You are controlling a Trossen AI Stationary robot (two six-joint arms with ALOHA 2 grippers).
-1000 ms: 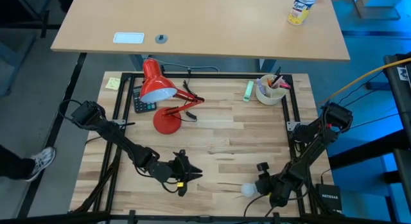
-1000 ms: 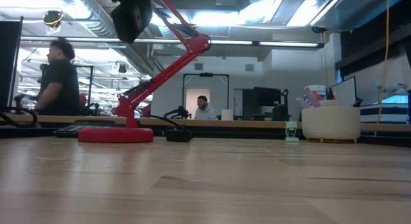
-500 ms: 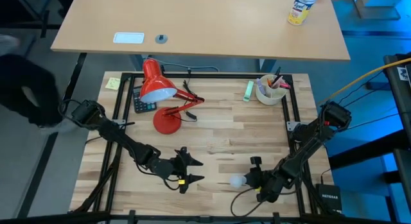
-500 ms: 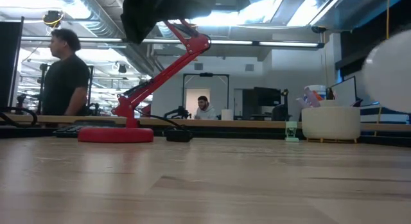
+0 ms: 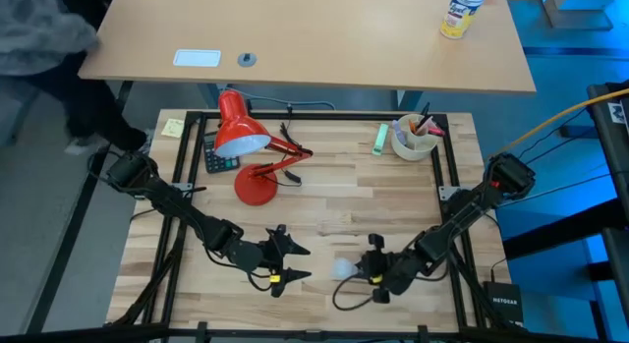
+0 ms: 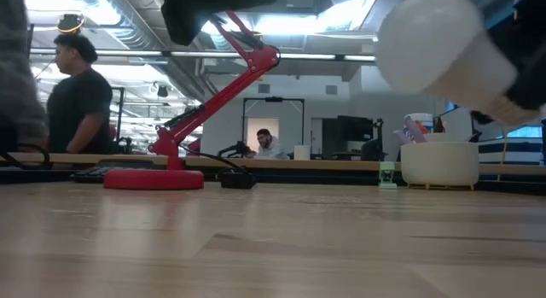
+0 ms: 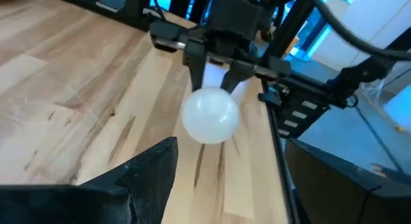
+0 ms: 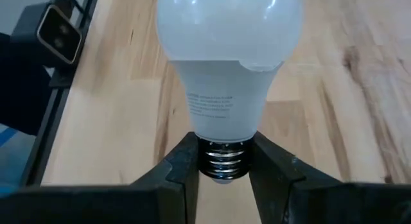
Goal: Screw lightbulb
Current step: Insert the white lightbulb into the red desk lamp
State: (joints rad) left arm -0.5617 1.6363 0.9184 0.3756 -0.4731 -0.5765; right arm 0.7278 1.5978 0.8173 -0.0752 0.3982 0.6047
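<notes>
Two arms, high view: both grippers sit low at the near edge of the wooden table [image 5: 393, 200], facing each other.
Right gripper [image 5: 366, 271]: pinching the lightbulb [image 5: 343, 270] by its base, so the white globe points at the left arm, a bit apart from it.
Left gripper [image 5: 285, 256]: fingers spread wide, nothing in them, just beside the bulb's path but not touching it.
Lamp [image 5: 244, 146]: red desk lamp standing at the far left part of the table, shade tipped down, well apart from the bulb.
Other stuff up there: white cup of pens [image 5: 414, 137] at the far right corner, green thing next to it, can't tell what.
Low view: bulb [image 6: 439, 50] hangs big and blurry at upper right, clear of the tabletop; lamp base [image 6: 153, 178] sits flat on the left; a person [image 6: 81, 97] stands in the room behind.
Left wrist view: looks straight at the bulb [image 7: 210, 115], round end on, with the right gripper's fingers [image 7: 196, 60] clamped either side behind it.
Right wrist view: jaws narrow, closed snug on the ribbed metal screw base [image 8: 221, 156], globe [image 8: 231, 25] sticking out forward above the wood.
</notes>
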